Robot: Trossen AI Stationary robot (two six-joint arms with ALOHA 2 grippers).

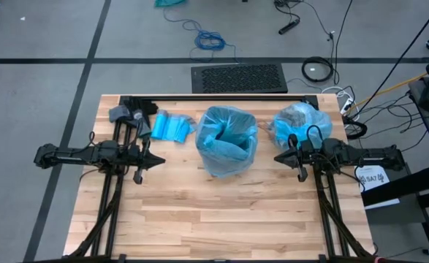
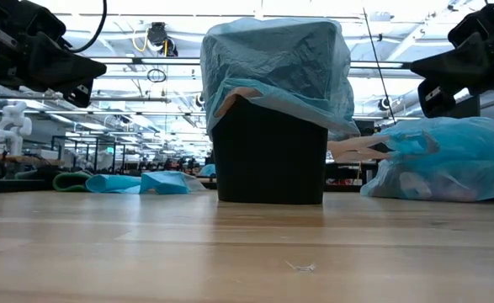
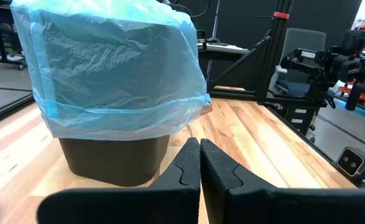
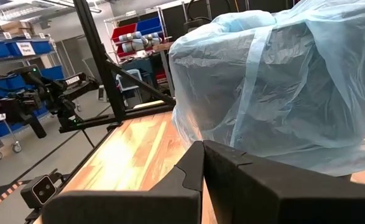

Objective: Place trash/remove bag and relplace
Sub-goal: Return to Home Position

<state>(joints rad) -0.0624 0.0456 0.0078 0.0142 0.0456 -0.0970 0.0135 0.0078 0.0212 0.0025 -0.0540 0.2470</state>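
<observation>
High view — bin sits between left tool and right tool.

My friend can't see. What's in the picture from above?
A blue-lined trash bin stands mid-table between the shut left gripper and right gripper. A full bag lies beside the right one, folded bags beside the left.

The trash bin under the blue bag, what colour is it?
The trash bin is black; the low view shows it best.
</observation>
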